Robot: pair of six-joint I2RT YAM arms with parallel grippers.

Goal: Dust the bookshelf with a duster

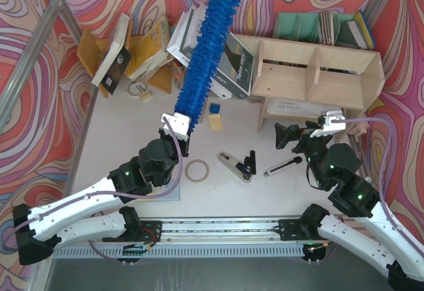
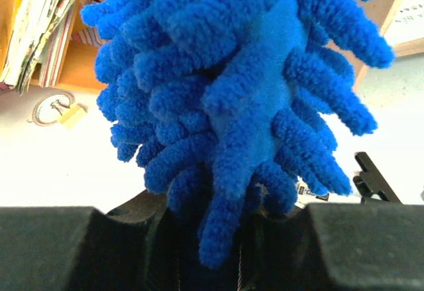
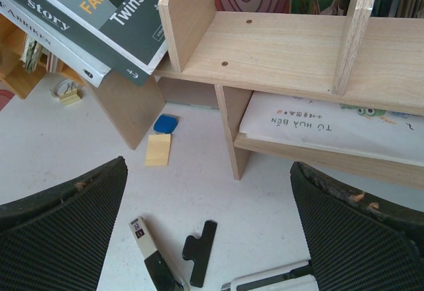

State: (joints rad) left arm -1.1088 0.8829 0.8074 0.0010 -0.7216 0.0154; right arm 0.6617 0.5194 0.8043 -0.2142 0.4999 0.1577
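Left gripper (image 2: 207,234) around duster (image 1: 207,46); "Twins story" book (image 3: 122,19)

The duster (image 1: 207,46) is shaggy blue microfibre cloth, matt and nubbly. The bookshelf (image 1: 344,82) is pale bare wood, smooth and unvarnished. The table (image 1: 119,138) is matt white. The leaning grey book (image 3: 86,19) has a smooth paper cover.

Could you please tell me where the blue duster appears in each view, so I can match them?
Top external: the duster slants from the left gripper up to the top edge, left of centre.
Left wrist: the duster fills most of the frame.
Right wrist: not in it.
Shared landmark: the bookshelf, at the upper right from above, in the top-right corner in the left wrist view, and across the upper half in the right wrist view.
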